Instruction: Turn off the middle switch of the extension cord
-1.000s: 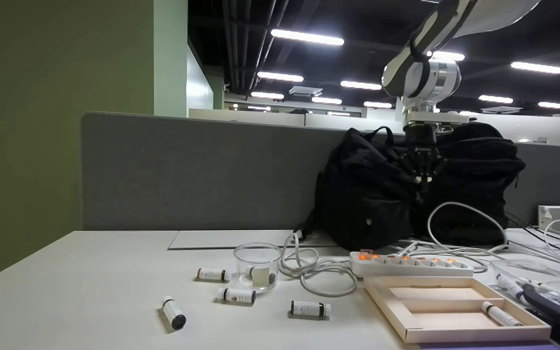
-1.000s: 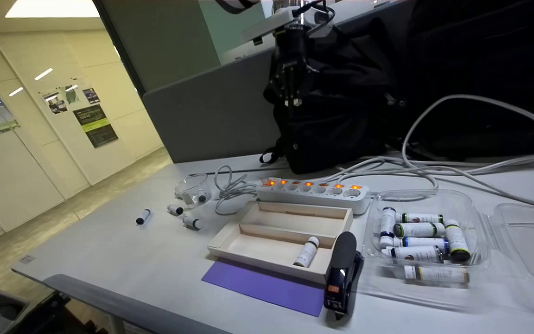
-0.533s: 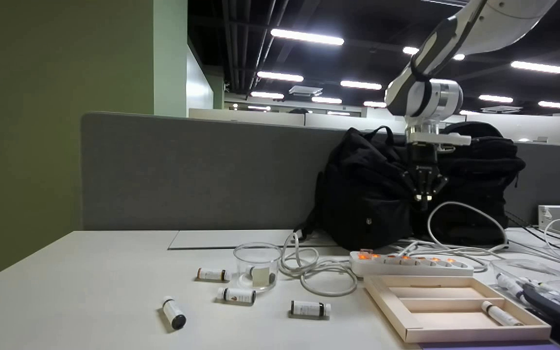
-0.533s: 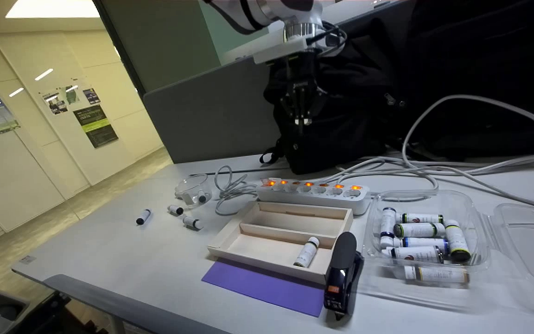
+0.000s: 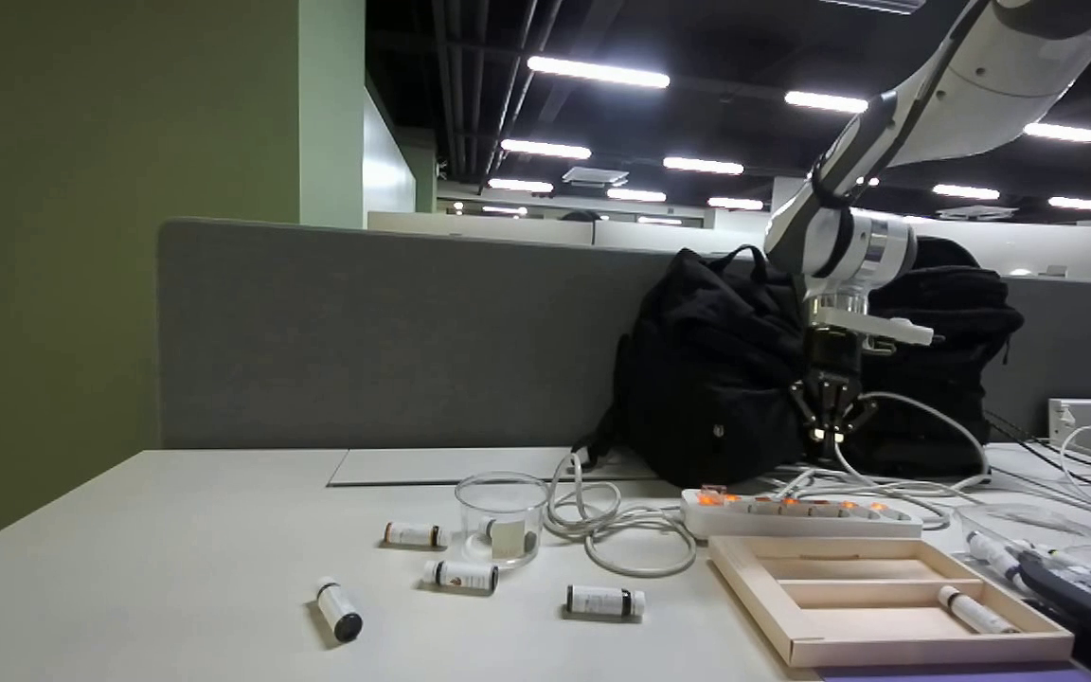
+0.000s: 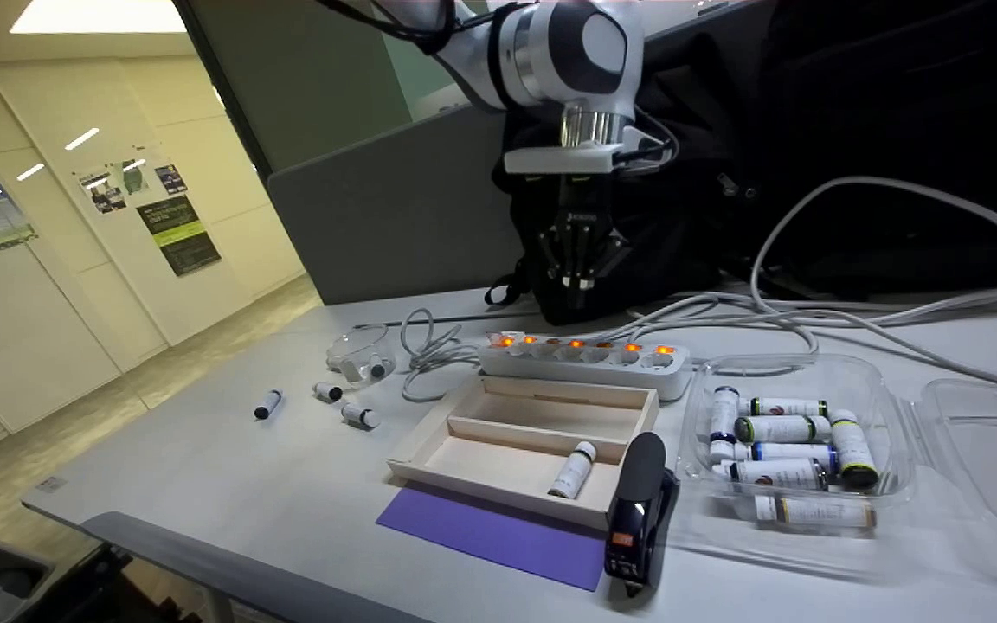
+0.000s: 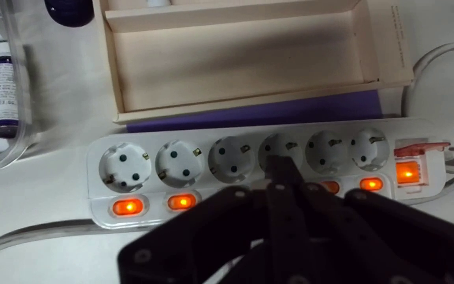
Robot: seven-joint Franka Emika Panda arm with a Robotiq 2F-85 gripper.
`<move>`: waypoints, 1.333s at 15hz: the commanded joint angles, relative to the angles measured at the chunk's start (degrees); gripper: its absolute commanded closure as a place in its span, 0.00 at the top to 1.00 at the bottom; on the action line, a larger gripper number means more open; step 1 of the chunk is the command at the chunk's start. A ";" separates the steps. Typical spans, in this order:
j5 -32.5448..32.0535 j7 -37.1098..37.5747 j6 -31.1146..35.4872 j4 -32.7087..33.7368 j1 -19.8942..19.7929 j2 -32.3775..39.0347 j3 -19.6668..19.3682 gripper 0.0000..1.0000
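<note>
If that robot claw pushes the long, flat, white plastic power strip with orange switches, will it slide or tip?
The white plastic power strip probably won't tip: it lies flat and low. A sideways push might slide it, since nothing visible anchors it, though the pale wooden divided tray close alongside could block one direction. Its slack, looping white cable may drag.

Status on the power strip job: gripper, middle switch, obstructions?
Gripper shut, above the extension cord, not touching. Middle switch lit. Fingers hide it in the wrist view; wooden frame alongside.
</note>
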 commanded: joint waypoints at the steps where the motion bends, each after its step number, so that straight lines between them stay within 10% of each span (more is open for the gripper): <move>1: 0.83 -2.05 -0.20 1.01 -0.80 1.54 1.06 0.00; 20: 0.01 -4.45 3.64 8.81 0.76 10.19 2.89 0.00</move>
